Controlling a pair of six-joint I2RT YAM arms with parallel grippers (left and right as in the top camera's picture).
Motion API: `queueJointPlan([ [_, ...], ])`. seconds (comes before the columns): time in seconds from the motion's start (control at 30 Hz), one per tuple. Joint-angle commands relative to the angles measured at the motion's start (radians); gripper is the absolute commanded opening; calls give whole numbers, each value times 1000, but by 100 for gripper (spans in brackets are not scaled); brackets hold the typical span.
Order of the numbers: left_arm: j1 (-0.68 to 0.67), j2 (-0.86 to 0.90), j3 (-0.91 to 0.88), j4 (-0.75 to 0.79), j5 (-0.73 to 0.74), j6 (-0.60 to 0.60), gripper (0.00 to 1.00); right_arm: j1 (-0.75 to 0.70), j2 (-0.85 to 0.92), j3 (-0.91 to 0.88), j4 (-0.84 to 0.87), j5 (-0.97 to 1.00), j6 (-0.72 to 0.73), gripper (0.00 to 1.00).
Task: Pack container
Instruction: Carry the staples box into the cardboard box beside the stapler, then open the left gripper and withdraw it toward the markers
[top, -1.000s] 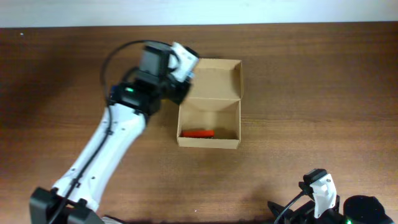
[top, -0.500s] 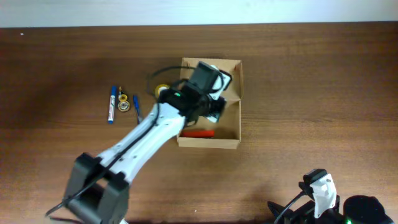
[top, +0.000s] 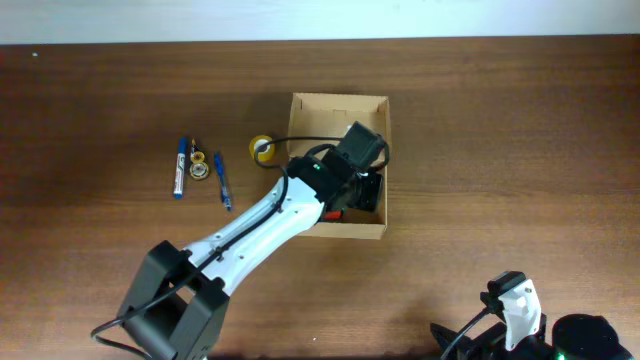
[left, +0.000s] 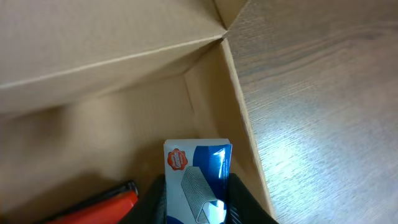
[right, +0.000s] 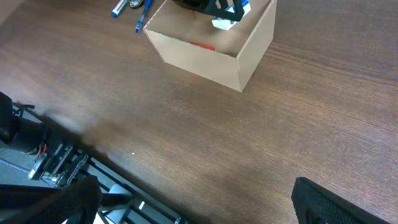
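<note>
Dark wood grain runs under everything, and over that table (top: 500, 150) my left gripper (left: 197, 202) is down inside the container (left: 93, 118), its jaws clamped on the two long sides of a blue-and-white staple box (left: 198, 171). The staple box points away from my wrist, with its long axis running alongside the cardboard wall on its right, towards the corner where that wall meets the next. The container floor lies straight ahead and below, so I judge the coming move to be a short descent and a release. Whether the staple box already touches the floor I cannot tell. Just to its left a red stapler (left: 99, 202) lies on the floor, near but apart, and my line should stay between it and the wall. From overhead, the left gripper (top: 362, 190) sits in the right half of the container (top: 345, 232), whose flap lid (top: 335, 120) stands open on the far side. Well to the left on the bare wood lie a yellow tape roll (top: 262, 150), a blue pen (top: 222, 180) and a blue marker (top: 179, 167), not yet packed. My left arm is the nearer one to all of it. My right gripper (right: 199, 211) hangs by the near edge, well apart from the container (right: 199, 57), jaws spread with nothing between them.
</note>
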Motion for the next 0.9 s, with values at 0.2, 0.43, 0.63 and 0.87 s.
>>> queueJointPlan([
  [0.2,-53,53,3,-2,-37,-126,16,-6,-2,1,3,-13,8,99],
  [0.43,-57,59,3,0,-33,-152,19,-6,-2,1,3,-13,8,99],
  [0.63,-57,59,3,1,-13,-151,44,-6,-2,1,3,-13,8,99],
  [0.87,-55,21,23,-1,-27,-106,42,-6,-2,1,2,-13,8,99],
])
